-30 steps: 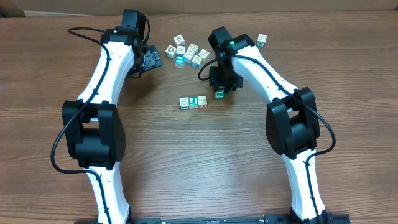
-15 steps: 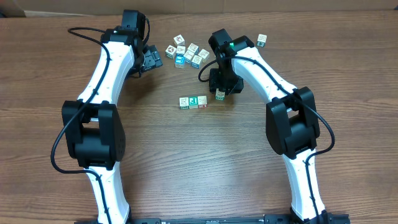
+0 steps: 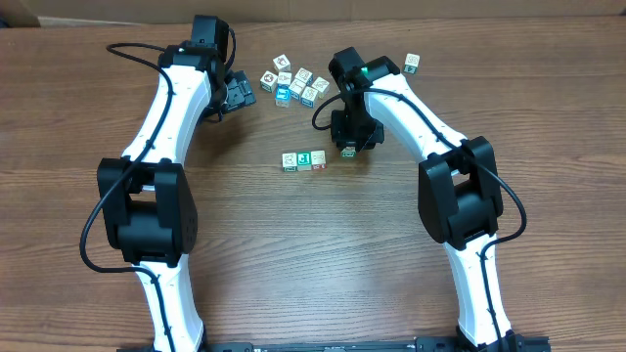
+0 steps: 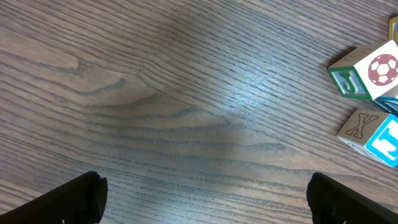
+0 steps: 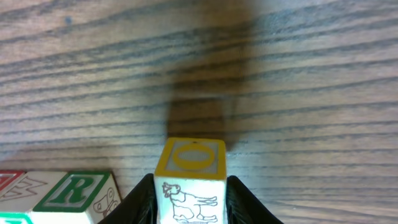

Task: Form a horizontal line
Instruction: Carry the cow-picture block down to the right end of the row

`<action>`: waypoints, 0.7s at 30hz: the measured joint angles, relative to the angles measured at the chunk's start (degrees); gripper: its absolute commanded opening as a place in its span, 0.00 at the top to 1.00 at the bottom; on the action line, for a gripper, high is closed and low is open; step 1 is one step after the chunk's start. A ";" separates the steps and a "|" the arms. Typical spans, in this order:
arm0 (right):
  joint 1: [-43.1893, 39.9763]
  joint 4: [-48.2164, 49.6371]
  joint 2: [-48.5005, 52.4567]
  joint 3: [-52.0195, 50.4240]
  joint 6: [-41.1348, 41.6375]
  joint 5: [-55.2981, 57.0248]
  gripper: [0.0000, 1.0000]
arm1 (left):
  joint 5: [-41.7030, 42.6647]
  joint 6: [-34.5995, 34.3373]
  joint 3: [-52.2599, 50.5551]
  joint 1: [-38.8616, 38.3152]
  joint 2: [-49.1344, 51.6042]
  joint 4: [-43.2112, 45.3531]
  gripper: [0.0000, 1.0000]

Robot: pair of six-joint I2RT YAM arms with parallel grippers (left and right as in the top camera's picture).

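The horizontal line (image 3: 303, 160) of cubes lies mid-table on the brown wood-grain table (image 3: 293, 264). The right pincer (image 5: 189, 202) clamps a yellow-topped cube (image 5: 189, 163) near its right end. The left pincer (image 4: 208, 196) gapes beside the loose clump (image 3: 294, 84).

Looks to me like a robotics lab bench: wood-grain worktop (image 3: 303, 264), left arm (image 3: 166, 117) and right arm (image 3: 430, 127) mounted at its edge.

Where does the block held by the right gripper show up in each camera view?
Overhead: the held block is centre, under the right gripper, just right of the row of blocks.
Left wrist: not in it.
Right wrist: bottom centre, between the fingers.
Shared landmark: the row, bottom left in the right wrist view.
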 measured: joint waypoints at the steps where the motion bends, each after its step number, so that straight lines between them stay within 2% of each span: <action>1: 0.00 -0.09 0.00 0.00 -0.02 -0.48 0.69 | 0.00 -0.02 0.00 0.00 0.00 0.00 0.00; 21: 0.00 -2.23 0.00 0.00 -0.02 -3.43 0.69 | 0.00 0.00 0.00 0.00 0.00 0.00 0.00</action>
